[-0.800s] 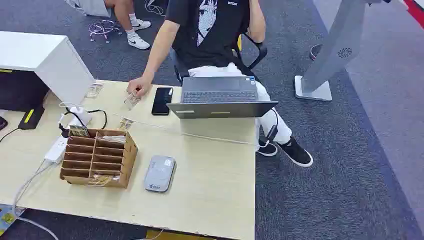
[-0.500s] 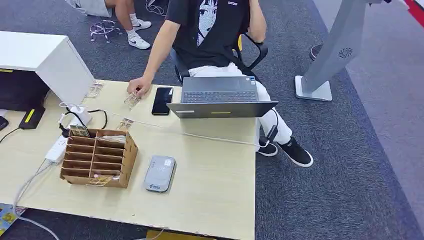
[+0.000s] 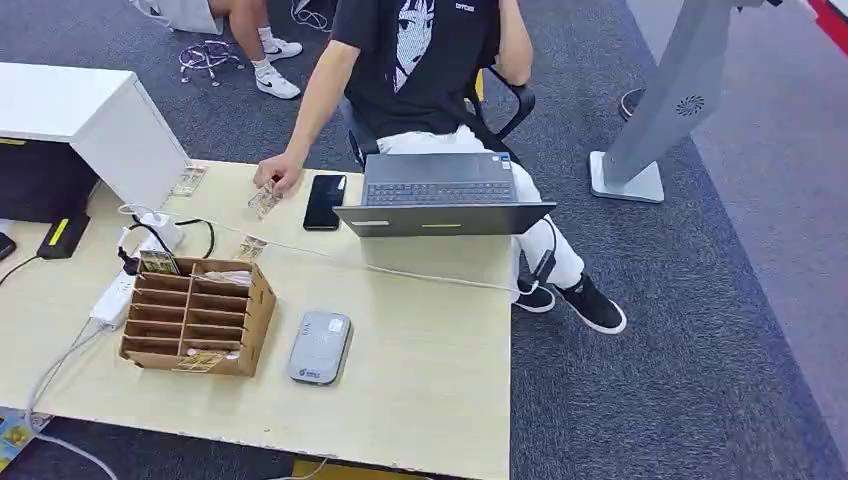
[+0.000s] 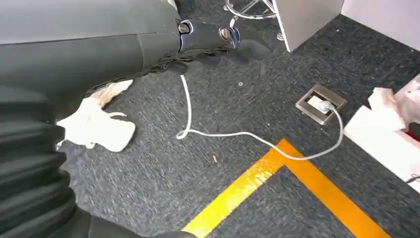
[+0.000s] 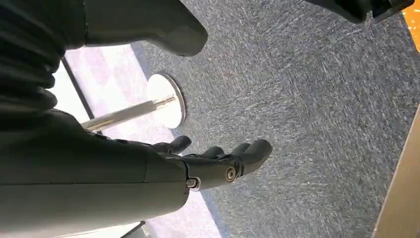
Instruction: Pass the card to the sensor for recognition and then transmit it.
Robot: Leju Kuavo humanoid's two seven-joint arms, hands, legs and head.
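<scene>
A grey card sensor lies flat on the wooden table, just right of a wooden slotted card box. One card stands in the box's back left slot and another leans at its front. More cards lie loose on the table. A seated person's hand rests on one card at the far edge. My left hand hangs over the carpet, fingers straight, holding nothing. My right hand also hangs over the floor, fingers apart and empty.
An open laptop and a black phone sit at the table's far side. A power strip and cables run along the left. A white cabinet stands at the left, a grey stand at the right.
</scene>
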